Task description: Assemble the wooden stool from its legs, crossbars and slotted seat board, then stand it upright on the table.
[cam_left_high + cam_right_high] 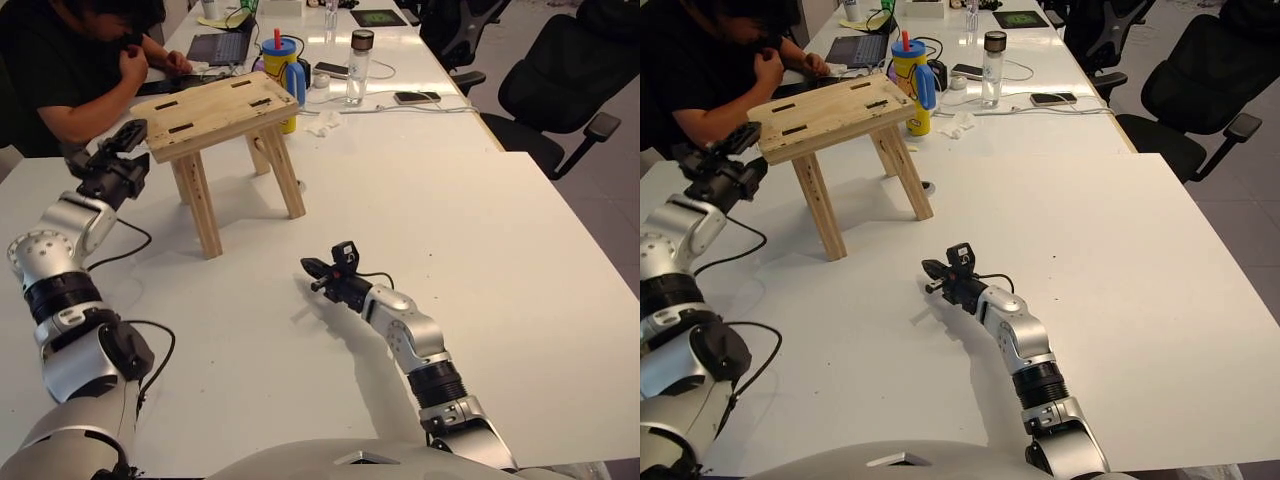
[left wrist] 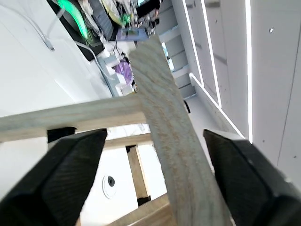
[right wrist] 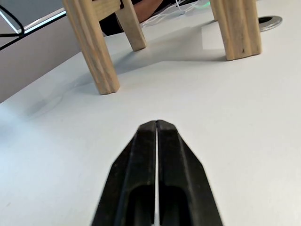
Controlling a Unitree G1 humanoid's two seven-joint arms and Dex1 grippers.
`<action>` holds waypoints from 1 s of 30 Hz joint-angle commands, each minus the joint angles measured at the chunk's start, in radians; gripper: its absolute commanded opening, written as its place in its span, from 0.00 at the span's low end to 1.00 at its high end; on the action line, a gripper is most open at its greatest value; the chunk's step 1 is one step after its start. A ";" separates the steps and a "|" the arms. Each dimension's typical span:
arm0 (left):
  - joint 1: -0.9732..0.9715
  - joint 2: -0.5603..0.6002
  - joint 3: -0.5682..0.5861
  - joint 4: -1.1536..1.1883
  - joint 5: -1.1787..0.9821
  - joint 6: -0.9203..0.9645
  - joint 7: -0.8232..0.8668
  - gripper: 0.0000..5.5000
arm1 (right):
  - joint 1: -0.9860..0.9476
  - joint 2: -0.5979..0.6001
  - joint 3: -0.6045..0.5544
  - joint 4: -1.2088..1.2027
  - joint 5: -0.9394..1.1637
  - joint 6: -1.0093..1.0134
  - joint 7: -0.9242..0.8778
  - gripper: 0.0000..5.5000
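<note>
Left eye view shows the stool (image 1: 225,120) fully put together and standing upright on the far left part of the white table (image 1: 480,230). All of its legs (image 1: 203,205) rest on the tabletop. Its seat board (image 1: 222,112) is on top and has four dark slots. No writing on the wood can be made out. The left gripper (image 1: 138,138) is raised to seat height just beside the board's left edge. In the left wrist view its fingers (image 2: 70,174) are spread wide, with the stool's wood passing between them and a gap on either side, so they hold nothing. The right gripper (image 1: 308,267) lies low over the table in front of the stool and well apart from it. Its fingers are pressed together, with only a thin seam between them in the right wrist view, and they hold nothing. I cannot tell whether it touches the tabletop. A black cable (image 1: 125,250) loops from the left arm above the table. A round grommet (image 3: 269,20) sits in the tabletop near one far leg. Behind the stool stand a yellow cup (image 1: 280,62) with a blue handle and a clear bottle (image 1: 358,65); their print is too small to read. A phone (image 1: 415,97) and a laptop (image 1: 222,45) lie farther back, and black office chairs (image 1: 565,85) stand to the right.
</note>
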 commanded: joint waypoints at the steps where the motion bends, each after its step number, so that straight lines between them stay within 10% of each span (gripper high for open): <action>1: 0.115 -0.030 0.087 -0.129 -0.082 -0.009 -0.071 0.75 | 0.020 -0.013 0.006 -0.012 -0.003 0.023 0.009 0.00; 13: 0.556 0.216 -0.367 -0.696 0.098 0.106 -0.774 0.53 | 0.010 -0.042 0.012 0.000 -0.011 0.031 0.024 0.00; 20: 0.205 0.279 -0.740 -0.205 0.715 -0.424 -0.873 0.32 | -0.012 -0.043 0.036 0.019 -0.016 0.031 0.047 0.00; 24: -0.109 0.211 -0.872 0.285 0.978 -0.732 -0.812 0.32 | -0.030 -0.047 0.044 0.041 -0.026 0.018 0.059 0.00; 30: -0.410 0.206 -0.962 0.702 1.259 -0.910 -0.144 0.32 | -0.033 -0.033 0.066 0.037 -0.032 0.021 0.061 0.00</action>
